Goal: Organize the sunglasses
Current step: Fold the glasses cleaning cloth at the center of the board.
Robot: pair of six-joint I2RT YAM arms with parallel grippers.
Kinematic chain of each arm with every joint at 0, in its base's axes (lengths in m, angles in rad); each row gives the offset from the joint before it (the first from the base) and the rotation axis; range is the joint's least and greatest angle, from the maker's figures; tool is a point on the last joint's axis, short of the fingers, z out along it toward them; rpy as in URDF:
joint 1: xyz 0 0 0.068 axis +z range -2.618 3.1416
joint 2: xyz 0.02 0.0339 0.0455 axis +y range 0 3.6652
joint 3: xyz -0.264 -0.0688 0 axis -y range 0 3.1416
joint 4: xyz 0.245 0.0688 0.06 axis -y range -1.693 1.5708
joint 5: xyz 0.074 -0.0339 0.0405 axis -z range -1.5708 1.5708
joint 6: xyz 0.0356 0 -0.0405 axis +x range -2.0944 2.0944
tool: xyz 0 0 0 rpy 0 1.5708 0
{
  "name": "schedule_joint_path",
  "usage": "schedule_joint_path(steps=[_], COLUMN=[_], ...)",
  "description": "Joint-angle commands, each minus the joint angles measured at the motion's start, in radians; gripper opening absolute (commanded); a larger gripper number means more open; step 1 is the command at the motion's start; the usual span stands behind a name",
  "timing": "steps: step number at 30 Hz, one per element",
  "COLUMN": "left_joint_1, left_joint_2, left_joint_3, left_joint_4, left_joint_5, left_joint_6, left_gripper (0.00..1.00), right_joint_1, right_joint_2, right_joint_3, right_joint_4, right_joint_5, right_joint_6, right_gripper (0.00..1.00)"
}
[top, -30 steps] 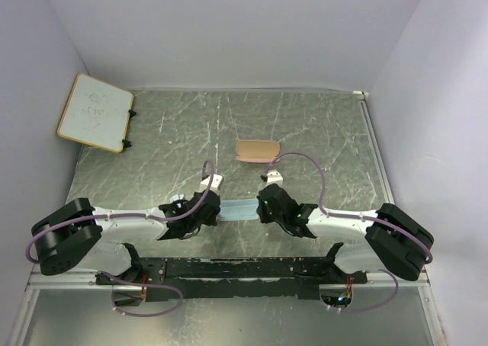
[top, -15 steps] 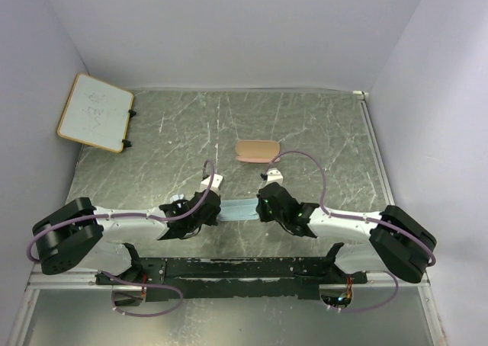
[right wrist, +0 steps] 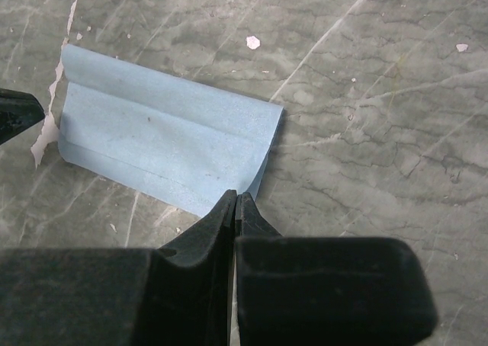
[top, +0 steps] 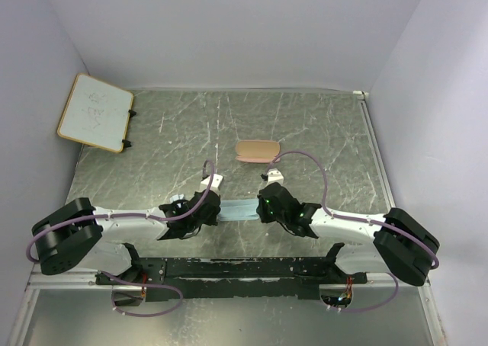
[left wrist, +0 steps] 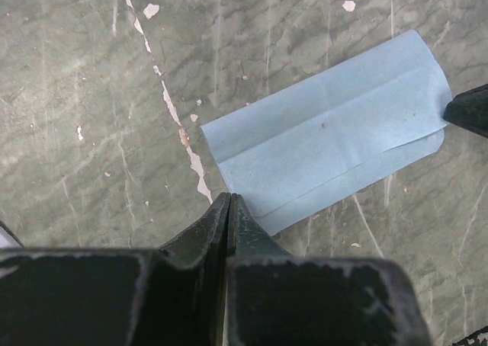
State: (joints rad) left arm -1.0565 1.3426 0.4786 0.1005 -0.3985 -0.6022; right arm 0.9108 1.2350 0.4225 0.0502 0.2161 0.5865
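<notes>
A folded blue cloth (top: 240, 210) lies flat on a grey marbled worktop (top: 328, 132), between two robot arms. The left claw (left wrist: 229, 199) is pressed together on a corner at the cloth's left end. The right claw (right wrist: 237, 197) is pressed together on the cloth's right end, where the fold curls up. Gripping both ends at once probably serves to hold the fold straight. A tan-pink case (top: 257, 149) lies beyond the cloth, well apart. The sunglasses show partly, behind the left claw.
</notes>
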Motion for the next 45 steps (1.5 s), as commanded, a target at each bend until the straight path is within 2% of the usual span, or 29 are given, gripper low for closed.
schedule_joint_path(steps=[1, 13, 45], left_joint_1=[0.003, 0.002, 0.003], left_joint_2=[-0.04, -0.106, -0.069], left_joint_3=[0.013, 0.015, 0.011], left_joint_4=[0.002, -0.042, -0.019], left_joint_5=[-0.016, -0.06, -0.038], left_joint_6=[0.004, 0.007, 0.003], left_gripper=[0.11, 0.12, 0.12], right_joint_1=[0.0, -0.001, 0.006], right_joint_2=[-0.005, 0.023, 0.032], right_joint_3=[0.018, 0.017, 0.022], right_joint_4=[-0.008, 0.007, -0.016], right_joint_5=[-0.009, -0.025, -0.032], right_joint_6=[0.003, 0.001, -0.002], right_gripper=[0.0, 0.0, 0.0])
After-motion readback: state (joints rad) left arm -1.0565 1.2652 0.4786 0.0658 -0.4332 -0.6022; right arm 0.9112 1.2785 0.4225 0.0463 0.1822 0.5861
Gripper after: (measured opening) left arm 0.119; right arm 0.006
